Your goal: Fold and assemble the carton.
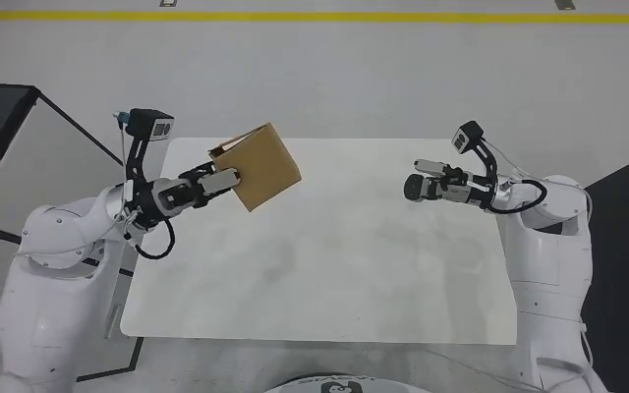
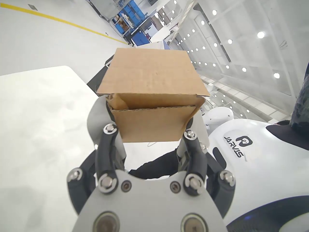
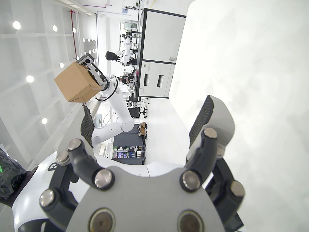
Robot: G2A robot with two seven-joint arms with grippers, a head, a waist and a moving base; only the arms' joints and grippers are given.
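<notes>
left pincer (image 2: 150, 121) pinches the flap end of the brown corrugated cardboard carton (image 2: 149, 78), tilted above a corner of the white table (image 1: 344, 255), probably light, stiff, crushable, best gripped across its walls; right pincer (image 3: 147, 112) gapes empty.

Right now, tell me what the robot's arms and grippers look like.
The left arm and right arm have smooth white rounded shells, black near the wrists. A black cable loops beside the left wrist. The left gripper and right gripper each have black linkages with silver bolts on a grey plate, and pale fingers with black ribbed pads.
</notes>
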